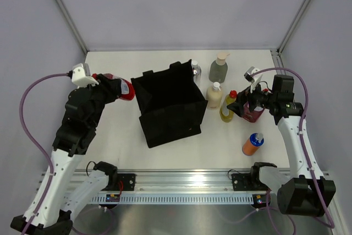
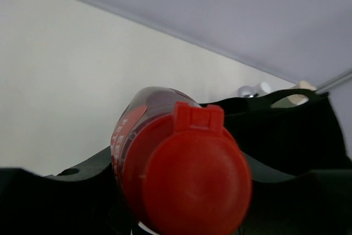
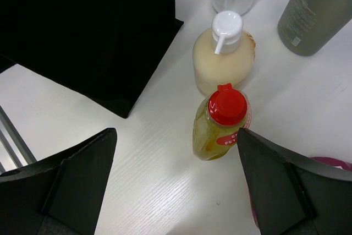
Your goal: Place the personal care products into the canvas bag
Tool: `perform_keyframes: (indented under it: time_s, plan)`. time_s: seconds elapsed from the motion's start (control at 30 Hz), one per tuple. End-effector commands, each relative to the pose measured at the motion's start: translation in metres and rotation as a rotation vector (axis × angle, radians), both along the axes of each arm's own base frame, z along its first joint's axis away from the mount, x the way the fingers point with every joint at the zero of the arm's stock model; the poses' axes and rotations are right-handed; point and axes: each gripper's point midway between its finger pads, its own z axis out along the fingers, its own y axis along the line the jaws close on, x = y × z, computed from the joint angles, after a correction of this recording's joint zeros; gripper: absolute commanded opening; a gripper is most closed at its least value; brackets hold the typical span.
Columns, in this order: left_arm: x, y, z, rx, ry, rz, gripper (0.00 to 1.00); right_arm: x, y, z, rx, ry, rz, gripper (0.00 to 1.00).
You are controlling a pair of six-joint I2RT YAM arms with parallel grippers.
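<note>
My left gripper (image 1: 116,88) is shut on a dark red labelled bottle with a red flip cap (image 2: 187,180), held in the air just left of the black canvas bag (image 1: 168,103). The bag stands open; it also shows in the left wrist view (image 2: 286,130) and the right wrist view (image 3: 82,20). My right gripper (image 3: 176,136) is open and empty, well above the table. The yellow red-capped bottle (image 3: 220,125) stands just ahead of its right finger. Behind it are the cream white-capped bottle (image 3: 223,53), the clear silver-capped bottle (image 1: 196,70) and the grey-green pump bottle (image 1: 218,69).
A second dark red bottle (image 1: 254,114) stands under my right wrist, its rim at the right wrist view's edge (image 3: 330,162). The orange blue-capped bottle (image 1: 252,143) stands near the front right. Frame posts and walls bound the table at the back corners.
</note>
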Motion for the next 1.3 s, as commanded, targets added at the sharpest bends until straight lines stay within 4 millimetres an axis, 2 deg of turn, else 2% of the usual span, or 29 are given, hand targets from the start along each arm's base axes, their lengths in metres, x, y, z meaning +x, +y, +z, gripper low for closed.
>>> perform_keyframes:
  time_s: [0.0,0.03,0.07,0.13,0.17,0.2,0.23,0.3,0.33,0.4,0.43,0.47,0.53,0.57,0.7,0.8,1.03,1.1,1.17,1.27]
  plan:
    - [-0.016,-0.001,0.133,-0.068,-0.366,-0.021,0.0,0.002,0.001,0.0,-0.005,-0.008,0.02,0.99]
    - [-0.017,-0.005,0.14,-0.065,-0.378,-0.035,0.0,0.003,0.001,-0.002,-0.005,-0.002,0.021,1.0]
    - [-0.022,-0.009,0.157,-0.064,-0.411,-0.067,0.0,0.003,0.0,-0.003,-0.009,0.0,0.02,1.0]
    - [-0.017,-0.032,0.163,-0.061,-0.405,-0.161,0.0,0.004,0.0,-0.006,-0.011,0.008,0.02,1.0]
    - [-0.019,-0.038,0.175,-0.07,-0.425,-0.194,0.0,0.004,0.0,-0.006,-0.01,0.011,0.02,1.0]
    - [-0.02,-0.052,0.178,-0.07,-0.422,-0.245,0.0,0.004,0.0,-0.007,-0.012,0.015,0.02,0.99]
    - [-0.012,-0.065,0.176,-0.058,-0.402,-0.281,0.0,0.005,0.0,-0.009,-0.014,0.02,0.021,1.0]
    - [-0.016,-0.086,0.188,-0.031,-0.424,-0.353,0.0,0.005,-0.001,-0.01,-0.016,0.024,0.019,0.99]
    - [-0.006,-0.099,0.182,-0.008,-0.4,-0.379,0.0,0.006,-0.001,-0.011,-0.018,0.025,0.018,0.99]
    - [-0.005,-0.117,0.185,0.012,-0.398,-0.431,0.0,0.006,-0.002,-0.012,-0.022,0.025,0.015,1.0]
    - [-0.001,-0.127,0.181,0.017,-0.383,-0.457,0.0,0.007,-0.003,-0.012,-0.025,0.025,0.013,0.99]
    - [0.008,-0.14,0.169,0.025,-0.349,-0.481,0.0,0.007,-0.002,-0.012,-0.026,0.025,0.014,0.99]
    - [0.014,-0.161,0.149,0.044,-0.302,-0.531,0.0,0.007,-0.003,-0.012,-0.029,0.022,0.012,1.0]
    - [0.023,-0.174,0.132,0.069,-0.264,-0.547,0.0,0.007,-0.003,-0.012,-0.031,0.021,0.01,0.99]
    - [0.034,-0.207,0.083,0.144,-0.167,-0.609,0.0,0.007,-0.004,-0.012,-0.035,0.018,0.009,1.0]
    - [0.037,-0.226,0.052,0.193,-0.11,-0.653,0.0,0.007,-0.004,-0.012,-0.036,0.018,0.006,1.0]
    - [0.027,-0.266,0.011,0.223,-0.056,-0.814,0.0,0.008,-0.005,-0.011,-0.042,0.016,0.001,1.0]
    - [0.025,-0.27,-0.011,0.233,-0.016,-0.839,0.0,0.008,-0.006,-0.011,-0.043,0.014,0.0,1.0]
    - [0.026,-0.275,-0.024,0.229,-0.011,-0.855,0.0,0.008,-0.006,-0.011,-0.047,0.01,-0.003,0.99]
    - [0.027,-0.283,-0.048,0.238,0.019,-0.887,0.07,0.007,-0.006,-0.01,-0.047,0.007,-0.003,1.0]
